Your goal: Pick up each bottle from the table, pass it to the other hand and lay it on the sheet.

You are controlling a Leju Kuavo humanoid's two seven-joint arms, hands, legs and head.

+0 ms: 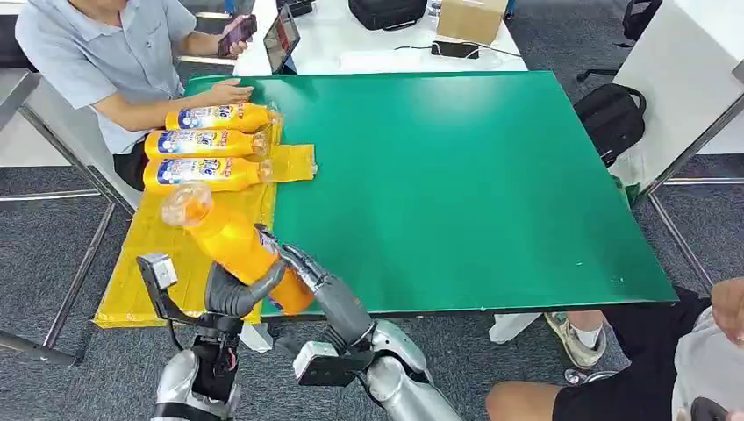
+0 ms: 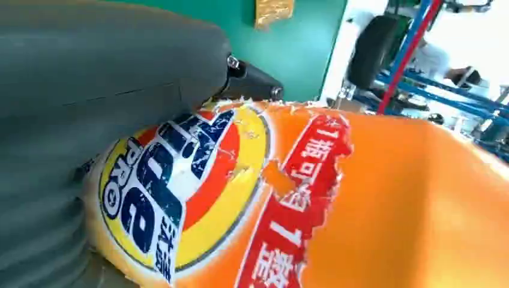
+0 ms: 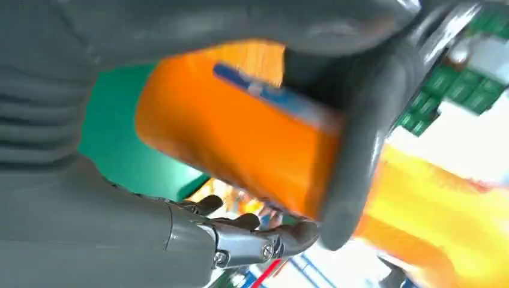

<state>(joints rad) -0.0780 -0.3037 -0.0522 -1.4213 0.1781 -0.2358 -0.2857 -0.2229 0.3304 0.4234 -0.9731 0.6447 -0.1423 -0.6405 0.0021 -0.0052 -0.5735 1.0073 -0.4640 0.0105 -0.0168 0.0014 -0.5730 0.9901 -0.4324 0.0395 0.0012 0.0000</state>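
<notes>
An orange bottle [image 1: 230, 241] hangs tilted over the table's front left corner, cap end up and to the left. My left hand [image 1: 237, 296] grips its body from below. My right hand [image 1: 309, 279] is open beside its base end. The left wrist view has the bottle's label [image 2: 180, 198] pressed close against my left hand [image 2: 90, 90]. In the right wrist view my right hand [image 3: 360, 126] is open beside the orange bottle [image 3: 234, 138]. Three more orange bottles [image 1: 206, 143] lie side by side on the yellow sheet [image 1: 132, 281].
The green table [image 1: 456, 175] stretches to the right of the sheet. A seated person at the far left rests a hand [image 1: 230, 90] by the farthest bottle and holds a phone. Another person's legs [image 1: 614, 386] are at the near right. A black backpack [image 1: 611, 118] lies on the floor.
</notes>
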